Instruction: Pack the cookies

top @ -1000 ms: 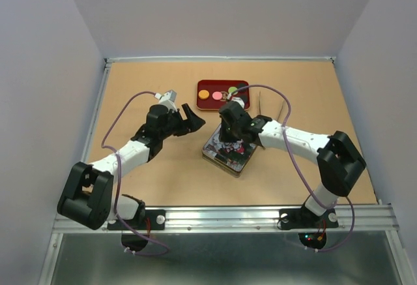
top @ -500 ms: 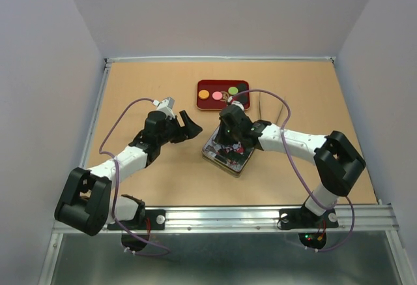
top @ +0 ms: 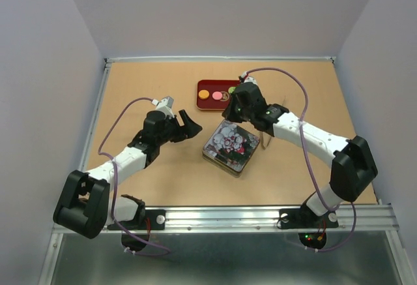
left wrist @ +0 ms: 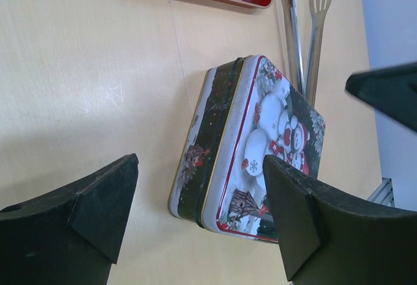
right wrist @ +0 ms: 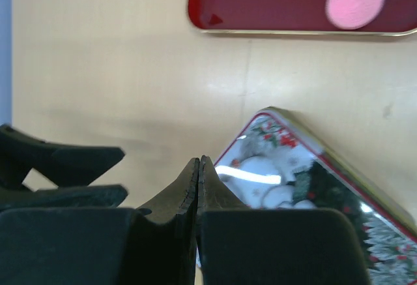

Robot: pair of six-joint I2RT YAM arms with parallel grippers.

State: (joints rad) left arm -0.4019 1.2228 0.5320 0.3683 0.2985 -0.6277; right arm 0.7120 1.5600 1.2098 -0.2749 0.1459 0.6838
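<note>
The cookies lie in a red tray point(top: 210, 104) at the back: an orange one point(top: 204, 94), a pink one point(top: 217, 95) and a green one point(top: 231, 90), others hidden by my right arm. The pink cookie point(right wrist: 355, 1) also shows in the right wrist view. A closed Christmas tin point(top: 229, 147) with a snowman lid point(left wrist: 273, 141) sits in front of the tray. My right gripper point(top: 229, 114) is shut and empty, above the tin's far corner point(right wrist: 199, 161). My left gripper point(top: 189, 125) is open and empty, left of the tin point(left wrist: 201, 164).
Metal tongs point(top: 264, 136) lie on the table right of the tin, also in the left wrist view point(left wrist: 303, 24). The wooden table point(top: 150, 89) is walled on three sides. My left gripper's fingers point(right wrist: 65, 161) show in the right wrist view.
My right gripper has risen off the tin lid and drawn back toward the tray. My left arm has pulled back slightly and stayed open.
</note>
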